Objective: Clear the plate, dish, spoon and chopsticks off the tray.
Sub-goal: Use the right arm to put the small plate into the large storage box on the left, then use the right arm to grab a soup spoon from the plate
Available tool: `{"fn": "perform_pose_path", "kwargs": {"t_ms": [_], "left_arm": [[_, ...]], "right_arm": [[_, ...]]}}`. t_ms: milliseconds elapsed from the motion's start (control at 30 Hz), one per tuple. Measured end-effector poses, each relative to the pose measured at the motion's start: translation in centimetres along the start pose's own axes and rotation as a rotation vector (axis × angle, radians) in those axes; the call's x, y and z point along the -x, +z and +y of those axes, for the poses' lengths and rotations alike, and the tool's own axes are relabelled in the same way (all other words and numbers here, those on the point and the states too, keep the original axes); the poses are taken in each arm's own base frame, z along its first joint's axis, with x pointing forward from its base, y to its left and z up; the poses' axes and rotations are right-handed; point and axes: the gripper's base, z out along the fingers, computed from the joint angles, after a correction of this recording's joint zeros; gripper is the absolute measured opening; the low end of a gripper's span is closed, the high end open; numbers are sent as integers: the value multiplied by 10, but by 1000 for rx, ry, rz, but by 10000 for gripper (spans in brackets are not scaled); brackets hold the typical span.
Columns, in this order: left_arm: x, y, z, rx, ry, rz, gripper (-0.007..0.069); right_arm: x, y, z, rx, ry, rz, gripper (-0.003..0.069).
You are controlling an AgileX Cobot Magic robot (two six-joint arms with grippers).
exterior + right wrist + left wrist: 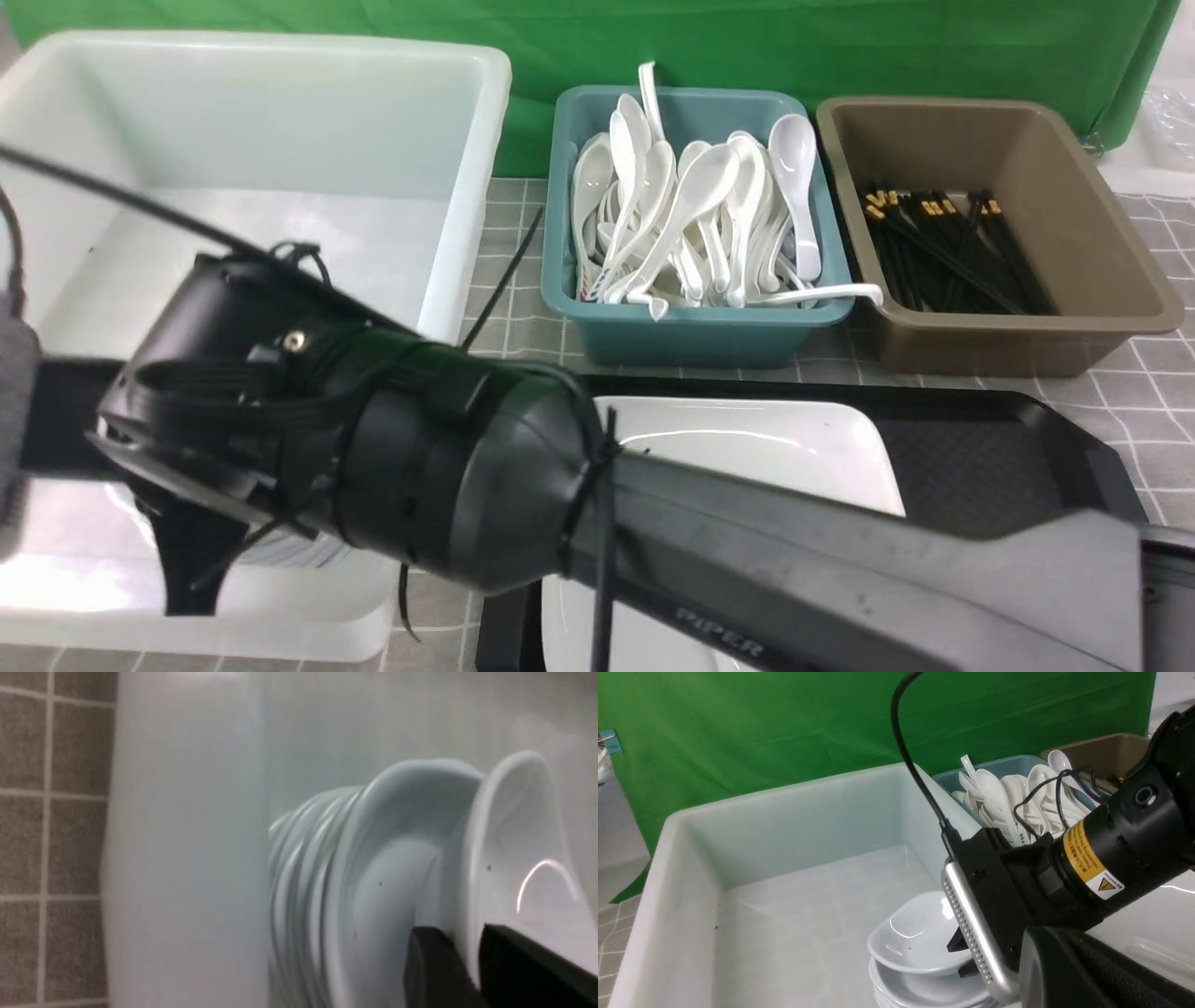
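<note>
While the white plate (747,434) lay lower centre, the right gripper (462,935) stood apart astride a white dish's (523,858) rim, the left gripper (1048,938) together

Front view facing across tray (980,467); right wrist view looking closely past gripper (460,966); both wrist views sharing dishes (397,882) beside it.

Glossy wht dish (528,858) right by the R claw (460,961), claw blk! Wht stack (308,882) next to it, same claw. Farther off from that claw: teal tub (691,331), wht spoons (691,205); brn tub (1008,341), blk chopsticks (971,252) w/ gold bands; grn cloth (747,42), plain; blk tray (971,467), fine texture.
</note>
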Motion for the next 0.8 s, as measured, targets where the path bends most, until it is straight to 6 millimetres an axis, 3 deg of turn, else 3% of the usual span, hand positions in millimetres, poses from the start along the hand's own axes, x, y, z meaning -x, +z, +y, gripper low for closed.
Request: {"fn": "perform_pose_path", "kwargs": {"t_ms": [133, 233, 400, 500, 533, 633, 700, 800], "left_arm": [[3, 0, -1, -7, 14, -30, 12], [5, 3, -3, -27, 7, -32, 12], [15, 23, -12, -84, 1, 13, 12], [21, 36, -18, -116, 5, 34, 12], [24, 47, -22, -137, 1, 59, 12], [26, 64, -28, -168, 12, 124, 12], [27, 76, -33, -191, 30, 167, 12], [28, 91, -41, -246, 55, 200, 12]], "right_arm": [[-6, -14, -3, 22, 6, 91, 482], [-9, -49, -10, 39, 25, 162, 563], [-16, -129, -38, -11, 201, 119, 503], [-31, -160, -53, -40, 341, 96, 417], [-48, -183, -62, -49, 457, 90, 349], [-82, -201, -59, -20, 607, 140, 291], [-107, -209, -51, -10, 714, 189, 290], [-147, -192, -26, 12, 842, 354, 348]]}}
